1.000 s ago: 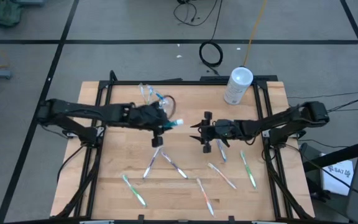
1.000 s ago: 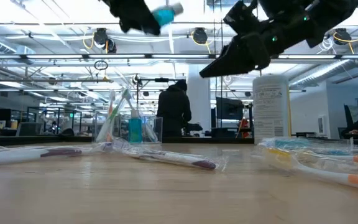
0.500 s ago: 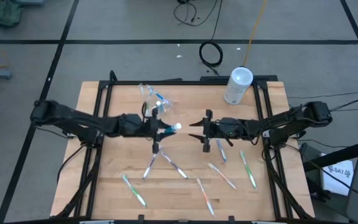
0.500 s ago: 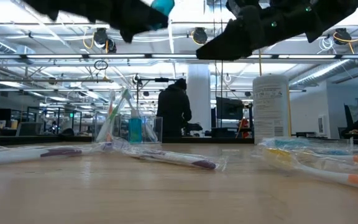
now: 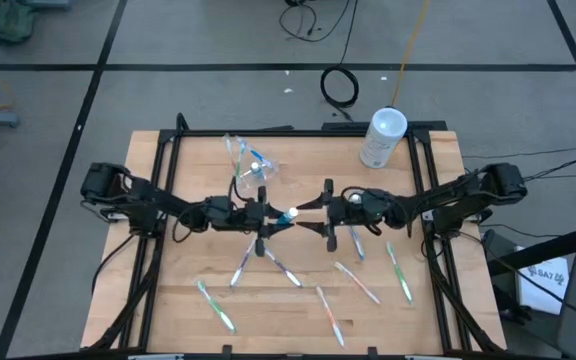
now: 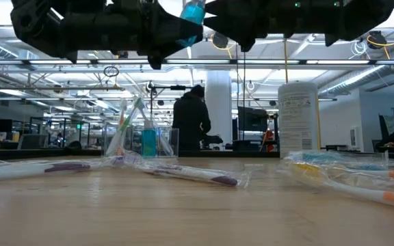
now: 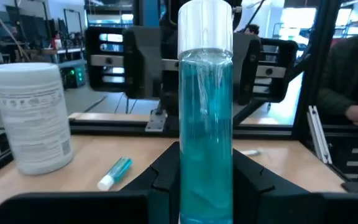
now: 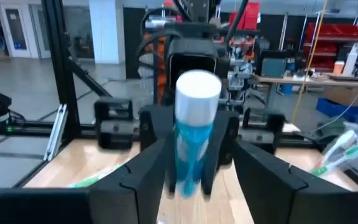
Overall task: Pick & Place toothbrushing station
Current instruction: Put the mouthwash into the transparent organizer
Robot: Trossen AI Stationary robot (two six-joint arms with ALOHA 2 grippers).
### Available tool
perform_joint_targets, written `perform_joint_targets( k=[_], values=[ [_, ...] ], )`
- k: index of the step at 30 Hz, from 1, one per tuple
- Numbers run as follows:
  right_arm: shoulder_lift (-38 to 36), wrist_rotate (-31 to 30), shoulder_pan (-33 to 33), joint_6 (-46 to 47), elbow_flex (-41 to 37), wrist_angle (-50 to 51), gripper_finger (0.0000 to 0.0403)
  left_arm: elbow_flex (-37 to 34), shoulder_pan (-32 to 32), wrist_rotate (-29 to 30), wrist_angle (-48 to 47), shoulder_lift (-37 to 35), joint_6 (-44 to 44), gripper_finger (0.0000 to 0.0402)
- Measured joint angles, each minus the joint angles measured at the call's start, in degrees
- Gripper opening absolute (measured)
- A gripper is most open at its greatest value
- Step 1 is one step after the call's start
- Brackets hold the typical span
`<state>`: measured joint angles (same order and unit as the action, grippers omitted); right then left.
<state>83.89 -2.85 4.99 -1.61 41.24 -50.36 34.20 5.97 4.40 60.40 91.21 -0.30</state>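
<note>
A small teal-blue tube with a white cap (image 5: 286, 215) is held in the air above the middle of the wooden counter (image 5: 188, 265), cap end pointed at the right arm. It is gripped at its base by the left gripper (image 5: 268, 217), whose fingers are closed partway around the tube body. Facing it, the right gripper (image 5: 313, 212) is partly open, its two fingers set either side of the white cap, not yet closed on it; in the right wrist view the tube (image 8: 194, 134) is seen between the dark fingers (image 8: 135, 177). A second teal tube (image 7: 115, 172) lies on the boards. A clear box-like holder (image 5: 244, 156) with brushes inside is seen toward the far side of the counter. Slim pastel-handled toothbrushes (image 5: 356, 282) are scattered over the near half. A large whitish canister (image 5: 382, 137) stands at the far right corner. A person (image 6: 191, 121) is seen in the room beyond.
</note>
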Motion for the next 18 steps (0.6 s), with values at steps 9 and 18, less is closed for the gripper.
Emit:
perform_joint_targets(
  k=[9,18],
  values=[
    [7.6,0.2,0.0,0.8,0.0,-12.8,0.018,2.1,0.6,-0.1,0.8,1.5,0.0,0.0088],
    [11.5,0.2,-0.1,2.1,0.0,-20.6,0.018,2.1,0.6,0.0,0.5,1.5,0.0,0.0088]
  ],
)
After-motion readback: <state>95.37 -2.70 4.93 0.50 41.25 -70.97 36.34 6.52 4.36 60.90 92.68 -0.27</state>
